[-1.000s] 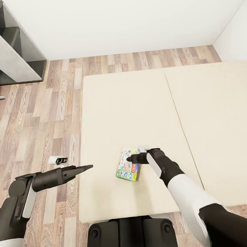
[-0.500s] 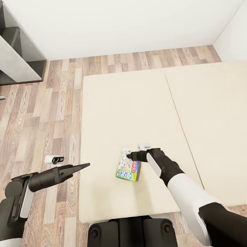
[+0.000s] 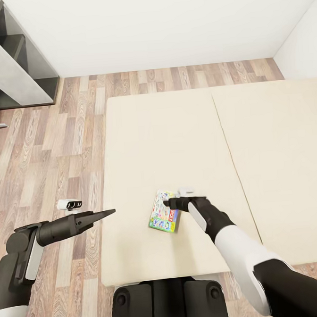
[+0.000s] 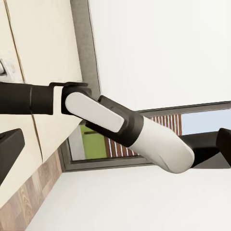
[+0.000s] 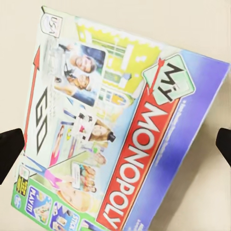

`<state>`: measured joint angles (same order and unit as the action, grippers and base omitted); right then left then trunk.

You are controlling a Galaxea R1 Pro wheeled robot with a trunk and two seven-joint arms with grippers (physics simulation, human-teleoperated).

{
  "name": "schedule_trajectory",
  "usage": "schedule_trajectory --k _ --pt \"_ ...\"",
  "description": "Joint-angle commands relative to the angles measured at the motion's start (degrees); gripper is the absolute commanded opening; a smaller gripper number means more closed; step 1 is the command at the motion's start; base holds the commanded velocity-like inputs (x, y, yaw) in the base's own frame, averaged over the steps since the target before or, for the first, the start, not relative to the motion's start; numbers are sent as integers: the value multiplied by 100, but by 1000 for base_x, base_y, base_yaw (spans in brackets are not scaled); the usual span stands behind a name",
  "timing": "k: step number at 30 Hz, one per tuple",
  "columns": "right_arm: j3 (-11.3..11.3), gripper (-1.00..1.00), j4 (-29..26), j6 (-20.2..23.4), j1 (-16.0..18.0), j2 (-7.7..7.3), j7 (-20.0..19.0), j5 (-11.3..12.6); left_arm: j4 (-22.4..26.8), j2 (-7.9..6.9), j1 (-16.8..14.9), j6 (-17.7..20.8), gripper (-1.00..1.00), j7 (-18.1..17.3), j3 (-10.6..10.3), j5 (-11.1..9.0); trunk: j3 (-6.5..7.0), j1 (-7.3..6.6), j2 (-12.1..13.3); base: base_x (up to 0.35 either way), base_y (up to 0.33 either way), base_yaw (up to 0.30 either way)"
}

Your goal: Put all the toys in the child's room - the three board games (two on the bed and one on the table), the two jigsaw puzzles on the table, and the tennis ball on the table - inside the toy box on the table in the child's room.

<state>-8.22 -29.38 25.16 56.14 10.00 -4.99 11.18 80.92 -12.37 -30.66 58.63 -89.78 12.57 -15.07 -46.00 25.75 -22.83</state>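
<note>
Where it lies flat on the bed (image 3: 176, 143), the board game (image 5: 120, 139) reads "My Monopoly"

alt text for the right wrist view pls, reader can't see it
A My Monopoly board game lies flat on the beige bed, seen close from above, its red title band running diagonally across the lid. The dark tips of the right gripper show at opposite edges of the picture, jaws spread wider than the box.
</note>
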Motion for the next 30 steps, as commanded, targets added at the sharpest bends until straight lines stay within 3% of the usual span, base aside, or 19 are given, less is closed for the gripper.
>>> schedule_trajectory --k 1,11,30 --pt "-9 100 79 -67 2 0 7 33 3 -2 -1 61 100 -22 -2 3 -6 3 -9 0 0 0" --pt "-5 100 569 -629 2 0 -43 36 1 -1 -1 61 100 -22 -2 4 -6 3 -9 0 0 0" --pt "4 100 575 -636 7 0 -31 51 1 -6 -1 61 100 -22 9 -3 -7 3 -9 0 0 0"
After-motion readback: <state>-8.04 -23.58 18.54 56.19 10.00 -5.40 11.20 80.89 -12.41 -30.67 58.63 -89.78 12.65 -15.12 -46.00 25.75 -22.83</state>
